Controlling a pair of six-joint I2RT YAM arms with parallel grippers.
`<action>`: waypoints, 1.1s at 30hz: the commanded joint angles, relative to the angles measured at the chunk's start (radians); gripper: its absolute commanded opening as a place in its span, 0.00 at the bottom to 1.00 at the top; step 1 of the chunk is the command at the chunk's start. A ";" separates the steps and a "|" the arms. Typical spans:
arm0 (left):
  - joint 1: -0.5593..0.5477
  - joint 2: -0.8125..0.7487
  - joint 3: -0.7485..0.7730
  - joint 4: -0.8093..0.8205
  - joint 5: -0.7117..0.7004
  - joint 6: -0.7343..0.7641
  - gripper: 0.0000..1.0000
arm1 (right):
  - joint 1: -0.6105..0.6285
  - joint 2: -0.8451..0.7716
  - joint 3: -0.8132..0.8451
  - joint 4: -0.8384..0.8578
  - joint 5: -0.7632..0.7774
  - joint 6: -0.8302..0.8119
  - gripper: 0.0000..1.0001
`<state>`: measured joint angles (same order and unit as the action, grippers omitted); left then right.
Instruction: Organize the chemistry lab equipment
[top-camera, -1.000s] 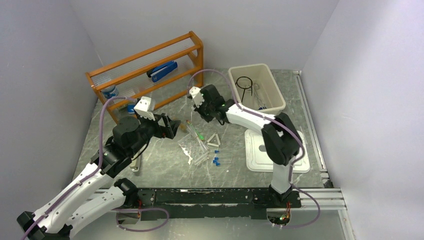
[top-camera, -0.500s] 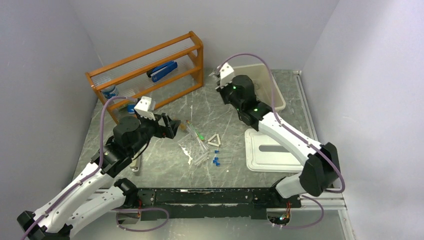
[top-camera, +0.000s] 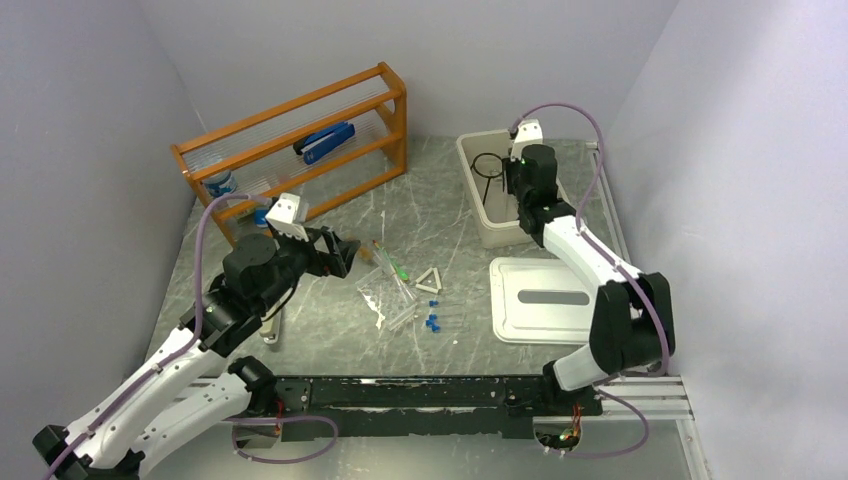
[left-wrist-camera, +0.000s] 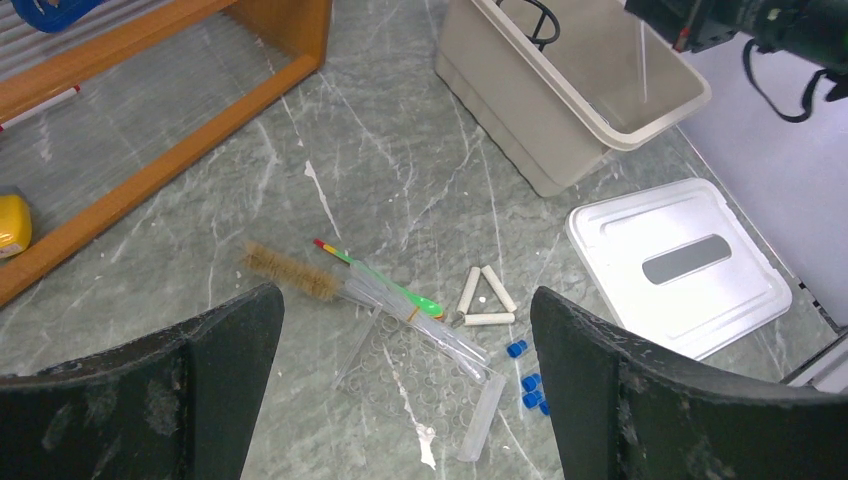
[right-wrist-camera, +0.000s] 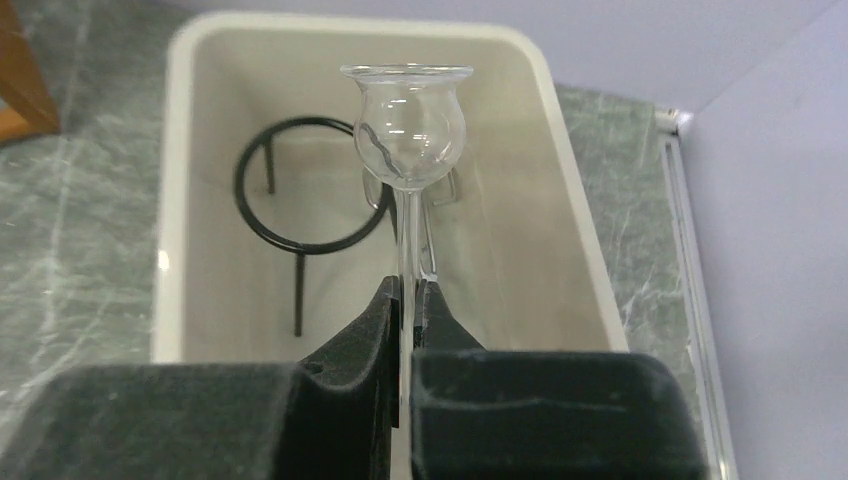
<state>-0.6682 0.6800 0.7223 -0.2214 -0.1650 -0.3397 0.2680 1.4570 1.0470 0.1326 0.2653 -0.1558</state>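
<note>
Your right gripper (right-wrist-camera: 405, 300) is clamped on the thin stem of the glass funnel tube (right-wrist-camera: 407, 115). The stem runs straight out from the fingers, bulb end leading. The beige bin (right-wrist-camera: 570, 180) lies directly beneath and ahead of it, and its long side runs the same way as the stem, so the piece should fit lengthwise. The black wire ring stand (right-wrist-camera: 250, 215) occupies the bin's left half in the wrist view, with its ring just beside the bulb. The freer floor is to the right, so I'd favour that side as you lower. Your left gripper (top-camera: 345, 255) hangs wide open and holds nothing, to the left of the white triangle (left-wrist-camera: 484, 300) and the clear plastic bag, well apart from the bin. That makes the right arm the nearer one.
</note>
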 joint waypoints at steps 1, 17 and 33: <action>0.005 -0.005 0.000 0.011 -0.001 0.001 0.97 | -0.060 0.064 -0.014 0.058 -0.025 0.036 0.00; 0.006 0.010 -0.003 0.026 0.027 0.002 0.97 | -0.191 0.273 -0.072 0.166 -0.231 0.091 0.01; 0.006 0.046 0.001 0.010 -0.004 -0.001 0.97 | -0.223 0.421 -0.032 0.187 -0.283 0.124 0.07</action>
<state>-0.6682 0.7307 0.7223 -0.2218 -0.1532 -0.3405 0.0662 1.8263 0.9943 0.3218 0.0128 -0.0483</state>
